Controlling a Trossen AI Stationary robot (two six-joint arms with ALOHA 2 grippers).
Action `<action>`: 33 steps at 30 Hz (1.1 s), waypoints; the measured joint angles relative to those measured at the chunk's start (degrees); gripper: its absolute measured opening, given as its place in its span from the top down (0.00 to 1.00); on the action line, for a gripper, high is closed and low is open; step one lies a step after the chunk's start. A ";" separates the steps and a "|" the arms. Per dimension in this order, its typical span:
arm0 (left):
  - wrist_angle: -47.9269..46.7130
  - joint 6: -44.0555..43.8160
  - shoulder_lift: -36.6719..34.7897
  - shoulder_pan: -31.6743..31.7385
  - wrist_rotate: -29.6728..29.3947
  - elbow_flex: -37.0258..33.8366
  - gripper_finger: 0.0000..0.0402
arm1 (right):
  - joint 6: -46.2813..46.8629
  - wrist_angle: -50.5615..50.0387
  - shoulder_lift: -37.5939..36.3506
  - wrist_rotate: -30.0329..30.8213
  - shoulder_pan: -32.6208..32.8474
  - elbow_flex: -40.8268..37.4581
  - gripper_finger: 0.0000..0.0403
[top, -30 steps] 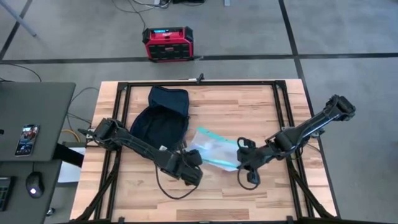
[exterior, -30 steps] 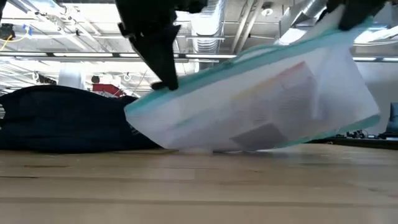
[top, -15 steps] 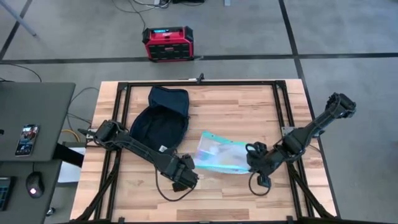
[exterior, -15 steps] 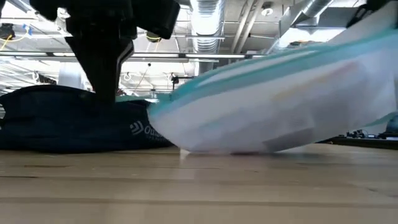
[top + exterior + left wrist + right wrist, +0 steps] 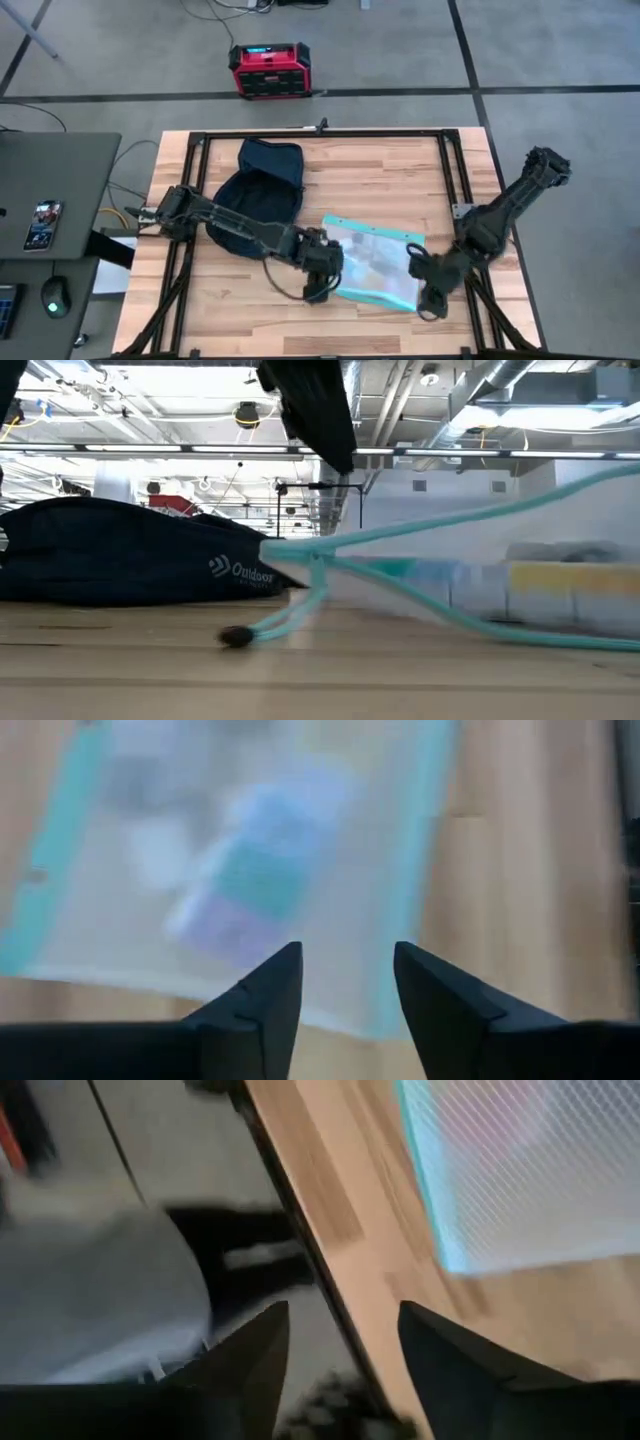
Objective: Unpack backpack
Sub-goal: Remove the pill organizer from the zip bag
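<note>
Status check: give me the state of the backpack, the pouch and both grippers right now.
Backpack: lying flat on the table, its opening facing the arms.
Pouch: out of the backpack, lying on the table, contents inside.
Left gripper: open, empty, over the pouch's edge.
Right gripper: open, empty, beside the pouch's corner at the table edge.

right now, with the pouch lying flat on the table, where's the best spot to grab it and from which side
Probably the teal-trimmed end with the pull cord, nearest the left gripper. The clear pouch lies almost flat on the table, so its broad face offers little to pinch; in the low view that end sits slightly raised. Come in low from the backpack side.
</note>
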 joint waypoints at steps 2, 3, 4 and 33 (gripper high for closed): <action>0.53 2.74 0.00 1.48 -0.24 -0.14 0.61 | 4.93 4.03 2.25 11.34 4.64 0.01 0.50; 2.01 3.95 -0.04 2.20 -0.05 -0.78 0.61 | 6.85 5.84 3.98 17.68 6.70 0.02 0.48; 3.55 5.52 -0.04 2.97 0.50 -1.70 0.61 | 8.91 7.59 5.98 23.49 8.48 0.02 0.47; 6.43 19.07 -0.29 5.38 10.65 -12.10 0.63 | -1.55 13.42 26.88 31.77 -1.28 0.02 0.50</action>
